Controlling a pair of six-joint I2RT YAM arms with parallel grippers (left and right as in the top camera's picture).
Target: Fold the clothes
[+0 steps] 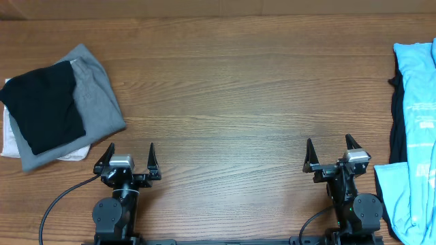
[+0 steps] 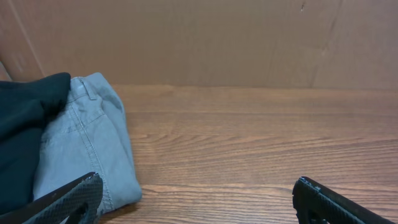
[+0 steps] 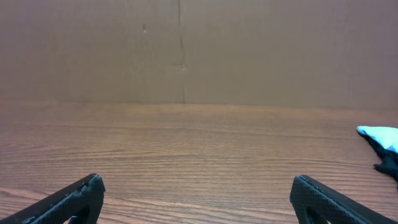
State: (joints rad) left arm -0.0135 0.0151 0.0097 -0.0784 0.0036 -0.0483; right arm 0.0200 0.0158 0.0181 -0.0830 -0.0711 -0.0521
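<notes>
Both tools stood spread wide and empty, the left tool (image 1: pixel 130 151) and the right tool (image 1: pixel 329 144) at the near edge of the desk (image 1: pixel 225 88). The sky-blue T-shirt (image 1: pixel 417 95) lay rumpled at the desk's far right, outboard of the right tool and partly over a black garment (image 1: pixel 394 129), so the right arm was nearer. Its long axis ran away from the robot. The frame edge cropped it, so its collar end could not be told. A folded stack (image 1: pixel 61 109) lay far left.
</notes>
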